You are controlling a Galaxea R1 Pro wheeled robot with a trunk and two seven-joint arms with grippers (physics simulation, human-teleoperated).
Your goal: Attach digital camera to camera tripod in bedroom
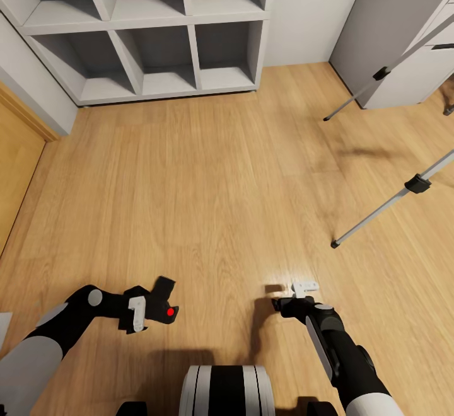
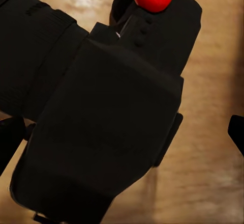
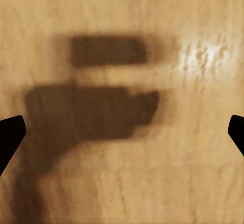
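Note:
In the head view my left gripper [image 1: 155, 306] hangs low over the wood floor at the lower left, wide open at the digital camera [image 1: 165, 290]. The camera is black and chunky, and its red button [image 1: 170, 311] faces up. The left wrist view has the camera [image 2: 107, 127] up close, with a dark fingertip [image 2: 237, 131] off to one side. My right gripper [image 1: 292, 296] is open and empty above the floor at the lower right; its fingertips [image 3: 10, 135] sit wide apart. Two silver legs of the camera tripod [image 1: 386, 205] slant in from the right edge; its head is out of view.
Grey cubby shelves [image 1: 164, 31] stand against the far wall. A wooden door [image 1: 16, 170] lies at the left edge and a grey cabinet [image 1: 391, 25] at the far right. Bare plank floor [image 1: 214, 189] stretches between me and the tripod legs.

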